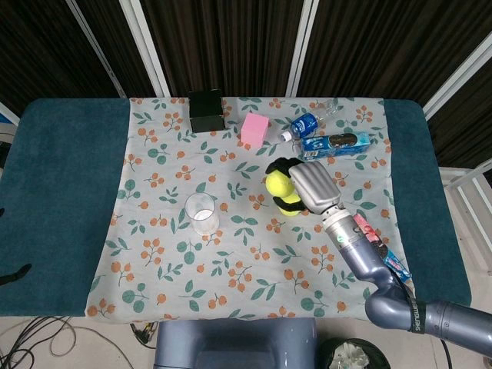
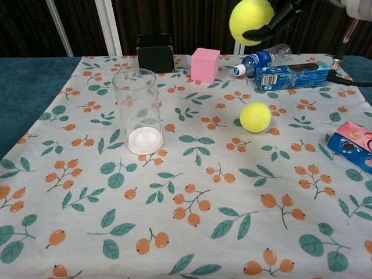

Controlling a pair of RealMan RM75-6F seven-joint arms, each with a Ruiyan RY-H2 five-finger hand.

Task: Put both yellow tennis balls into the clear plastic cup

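Floral cloth covers the surface (image 2: 192, 256); the clear plastic cup (image 2: 138, 112) at centre left is empty. One yellow tennis ball (image 2: 255, 117) lies mid-right. Upper right, the right hand (image 1: 301, 187) holds the other yellow tennis ball (image 2: 250, 21) high. Both remain to place.

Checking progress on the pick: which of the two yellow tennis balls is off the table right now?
The yellow tennis ball held by the right robot hand, raised above the cloth. The other yellow tennis ball lies free on the floral tablecloth.

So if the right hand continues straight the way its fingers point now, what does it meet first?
Probably nothing. The right hand, gripping a tennis ball above the cloth, points left; the clear cup sits nearer the robot, off that line, though depth is uncertain.
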